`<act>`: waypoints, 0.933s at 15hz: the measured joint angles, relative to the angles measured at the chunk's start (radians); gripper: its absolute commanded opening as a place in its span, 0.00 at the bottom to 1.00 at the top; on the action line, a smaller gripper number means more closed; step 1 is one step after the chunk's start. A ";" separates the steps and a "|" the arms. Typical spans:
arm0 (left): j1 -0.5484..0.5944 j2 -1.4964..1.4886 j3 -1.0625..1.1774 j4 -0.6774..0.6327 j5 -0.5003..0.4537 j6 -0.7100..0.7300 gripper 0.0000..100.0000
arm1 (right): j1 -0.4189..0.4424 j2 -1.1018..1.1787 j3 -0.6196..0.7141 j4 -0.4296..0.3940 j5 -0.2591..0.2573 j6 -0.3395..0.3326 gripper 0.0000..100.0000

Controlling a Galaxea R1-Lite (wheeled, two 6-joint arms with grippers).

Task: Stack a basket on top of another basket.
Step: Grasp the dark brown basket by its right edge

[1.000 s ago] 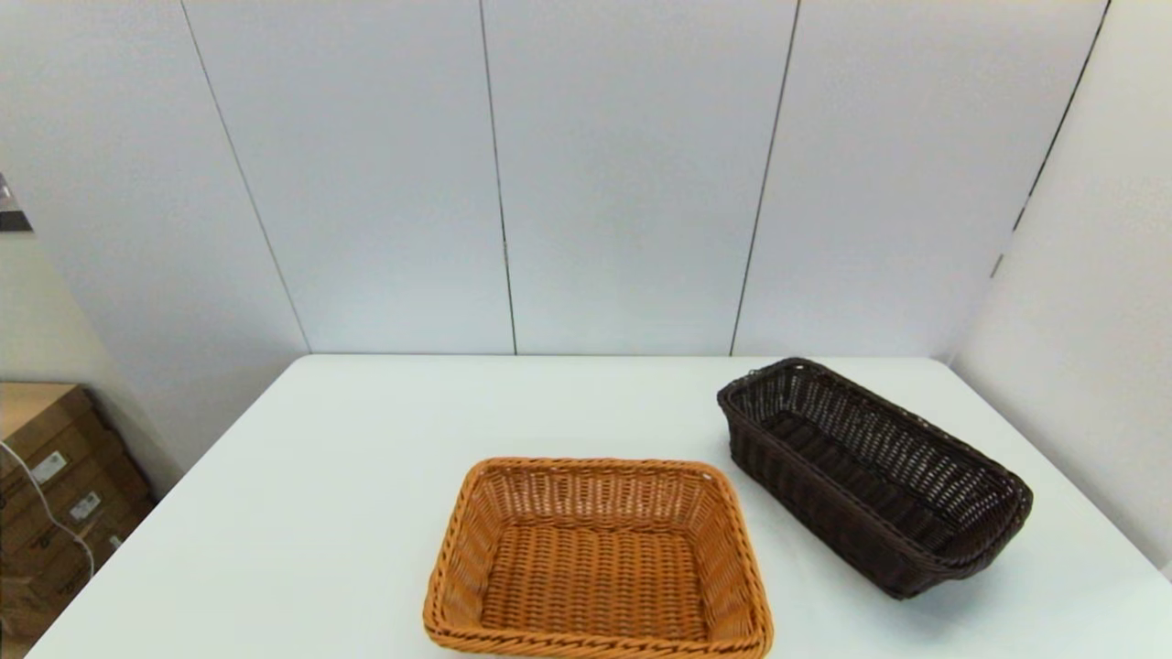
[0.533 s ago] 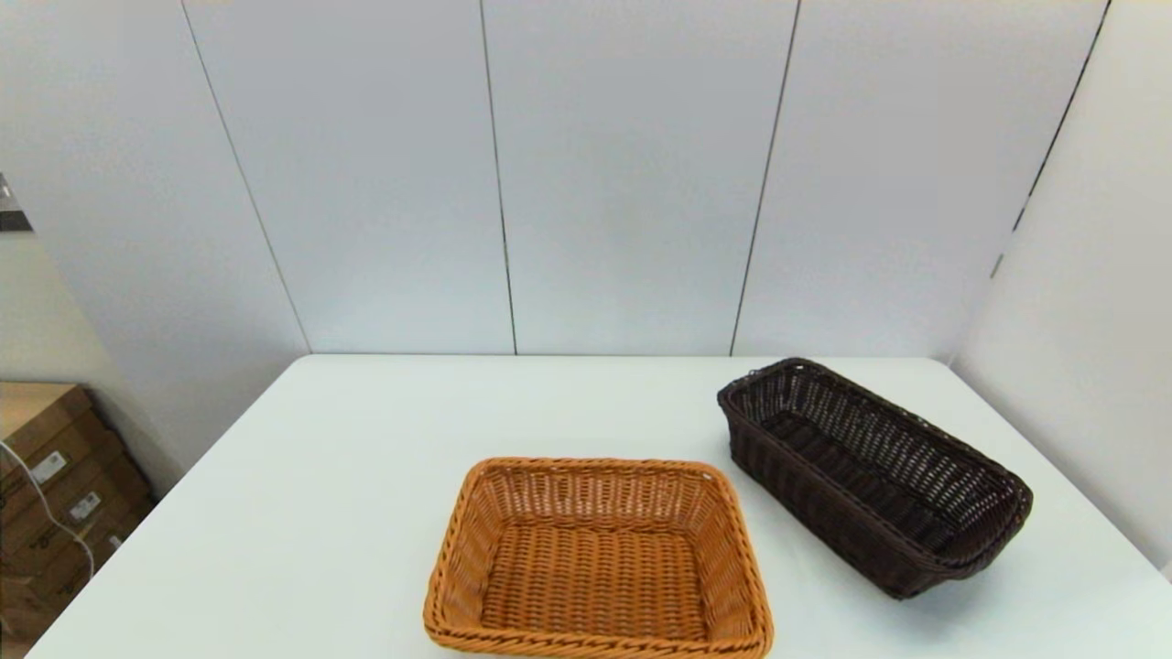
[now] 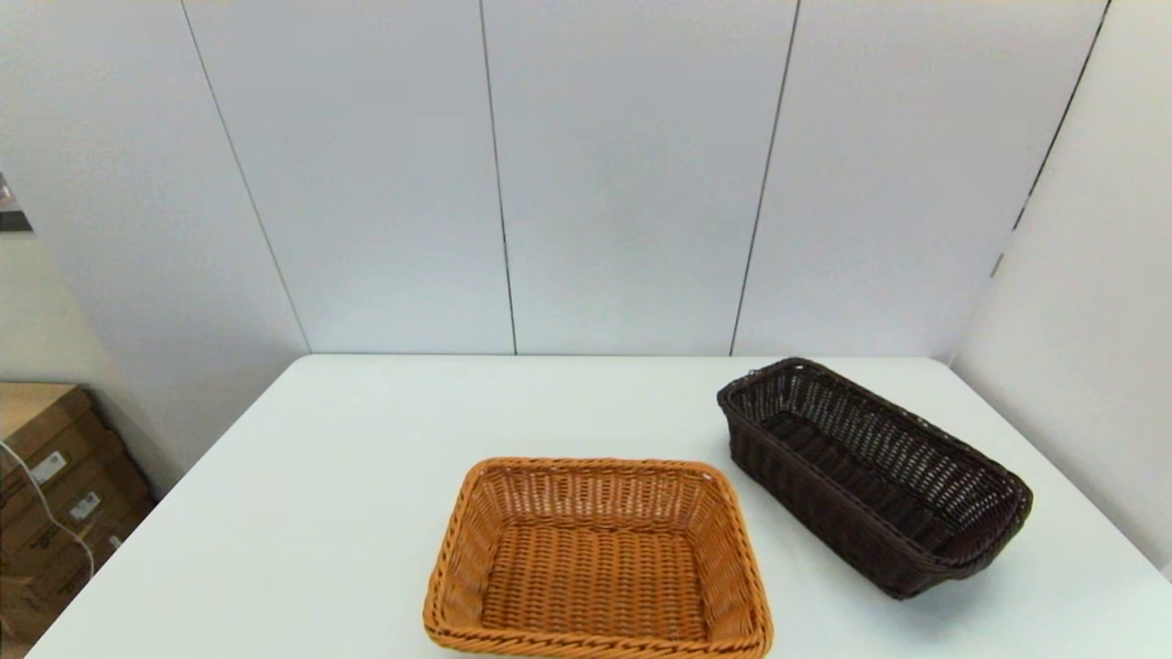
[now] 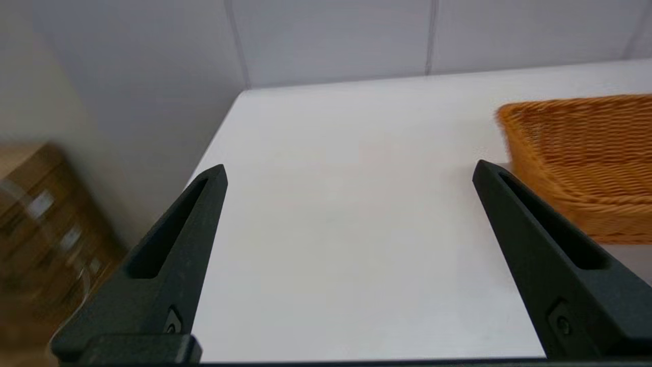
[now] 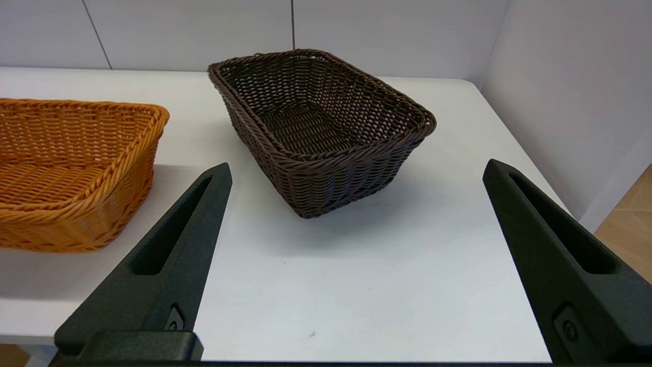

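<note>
The dark brown basket (image 3: 872, 476) lies at an angle on the right side of the table, empty; it also shows in the right wrist view (image 5: 318, 127). The orange-tan basket (image 3: 597, 560) sits empty at the front centre and appears in both wrist views (image 5: 71, 168) (image 4: 586, 158). Neither arm shows in the head view. My right gripper (image 5: 356, 171) is open, held back from the table's near edge and facing the dark basket. Off to the left of the orange-tan basket, my left gripper (image 4: 349, 171) is open with nothing between its fingers.
The white table (image 3: 385, 476) is bounded by grey wall panels at the back and right. Cardboard boxes (image 3: 55, 494) stand on the floor to the left of the table.
</note>
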 measured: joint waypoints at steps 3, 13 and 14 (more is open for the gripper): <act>0.000 -0.003 0.031 -0.009 -0.018 0.001 1.00 | 0.000 0.000 -0.002 0.012 -0.004 -0.006 1.00; 0.000 -0.004 0.035 -0.011 -0.009 -0.031 1.00 | -0.076 0.547 -0.607 0.368 -0.003 0.017 1.00; 0.000 -0.004 0.035 -0.011 -0.009 -0.030 1.00 | -0.086 0.643 -0.677 0.418 -0.003 0.045 1.00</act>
